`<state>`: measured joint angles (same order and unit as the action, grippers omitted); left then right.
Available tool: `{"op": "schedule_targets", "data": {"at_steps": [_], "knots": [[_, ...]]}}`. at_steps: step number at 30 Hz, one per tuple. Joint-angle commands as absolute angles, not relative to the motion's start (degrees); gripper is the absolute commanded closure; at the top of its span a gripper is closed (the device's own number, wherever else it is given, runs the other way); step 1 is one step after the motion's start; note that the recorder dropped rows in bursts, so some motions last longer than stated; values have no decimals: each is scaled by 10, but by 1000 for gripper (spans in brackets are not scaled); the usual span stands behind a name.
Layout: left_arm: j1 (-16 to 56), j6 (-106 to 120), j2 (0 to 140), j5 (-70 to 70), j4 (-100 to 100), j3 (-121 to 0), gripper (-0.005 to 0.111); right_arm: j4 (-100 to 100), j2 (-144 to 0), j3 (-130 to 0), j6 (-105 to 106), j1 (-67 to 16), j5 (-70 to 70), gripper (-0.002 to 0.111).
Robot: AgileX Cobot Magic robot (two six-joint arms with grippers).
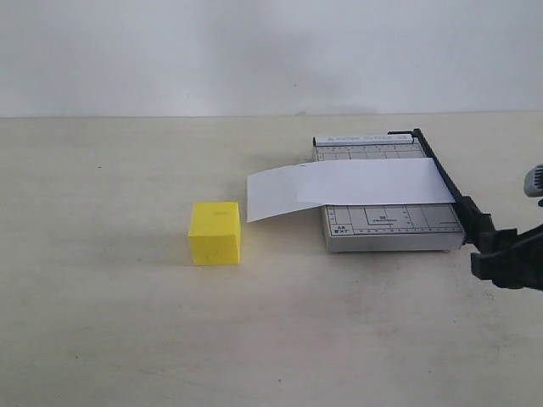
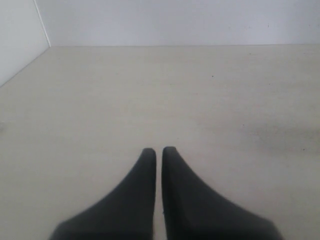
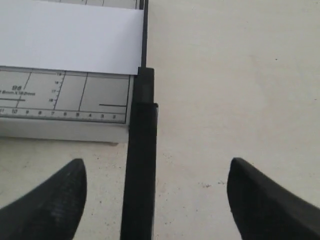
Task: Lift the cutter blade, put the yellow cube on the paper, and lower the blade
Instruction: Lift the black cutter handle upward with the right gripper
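The grey cutter board (image 1: 386, 225) lies right of centre with the white paper (image 1: 348, 186) across it, overhanging to the left. The black cutter blade (image 1: 448, 185) lies down along the board's right edge. In the right wrist view its thick handle (image 3: 140, 165) runs between the wide-apart fingers, closer to one of them. My right gripper (image 3: 156, 172) is open around the handle, touching nothing; it shows at the exterior view's right edge (image 1: 507, 257). The yellow cube (image 1: 215, 232) rests on the table left of the paper. My left gripper (image 2: 159, 152) is shut and empty over bare table.
A pale wall (image 1: 254, 51) backs the beige table (image 1: 127, 339). The left wrist view shows only tabletop and a wall corner (image 2: 42, 25).
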<state>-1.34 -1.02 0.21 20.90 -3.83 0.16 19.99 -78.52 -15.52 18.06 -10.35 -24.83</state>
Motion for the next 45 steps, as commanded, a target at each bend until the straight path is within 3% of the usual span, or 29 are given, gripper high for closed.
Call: {"op": "schedule_targets", "data": {"at_steps": [1,4,9,10,45], "knots": [[-11,-15,0,205,-39,0,102,193,-842,-155,194,-103,-277,35],[-11,-15,0,205,-39,0,102,193,-865,-155,168,-103,-281,40],[-11,-15,0,205,-39,0,102,193,-865,-155,170,-103,-275,105],[-11,-15,0,205,-39,0,102,193,-865,-155,170,-103,-274,108],[-11,-15,0,205,-39,0,102,185,-646,-155,201,-103,-341,108]]}}
